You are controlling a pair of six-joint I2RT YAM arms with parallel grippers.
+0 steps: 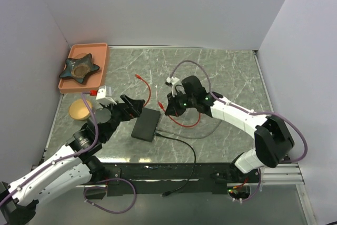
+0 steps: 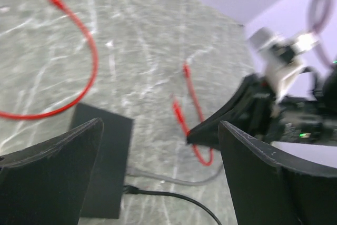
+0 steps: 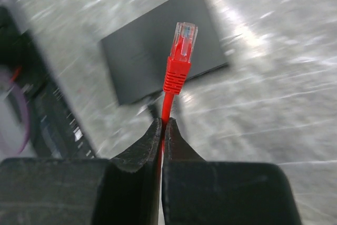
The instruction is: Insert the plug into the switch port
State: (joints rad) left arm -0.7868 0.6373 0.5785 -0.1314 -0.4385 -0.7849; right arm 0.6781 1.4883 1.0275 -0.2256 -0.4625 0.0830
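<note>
The right end effector [image 3: 162, 125] is pinched together on a red cable [image 3: 167, 104]. It grips just behind the red boot, so the plug [image 3: 185, 38] stands out past the fingertips with its clear tip leading. In the right wrist view the plug points toward the flat black switch box [image 3: 158, 61] and overlaps its top face, but is not seated in it. The side of the box nearest the plug is blurred, so the switch port itself cannot be made out. Dark leads leave the box from that side.

From the top external camera, the right end effector [image 1: 171, 106] hovers just right of the far right corner of the switch box [image 1: 146, 124], near it but apart. A loop of the red cable [image 1: 185, 123] lies on the marbled worktop [image 1: 226, 72] under the right arm.

The left end effector [image 1: 135, 105] sits at the far left corner of the box with its jaws spread wide and nothing between them. In the left wrist view the two fingers [image 2: 58, 177] frame the box [image 2: 108, 167].

At the far left of the worktop, an orange tray [image 1: 103, 61] carries a star-shaped dish [image 1: 79, 68]. A round wooden disc [image 1: 80, 109] lies just in front of the tray.
</note>
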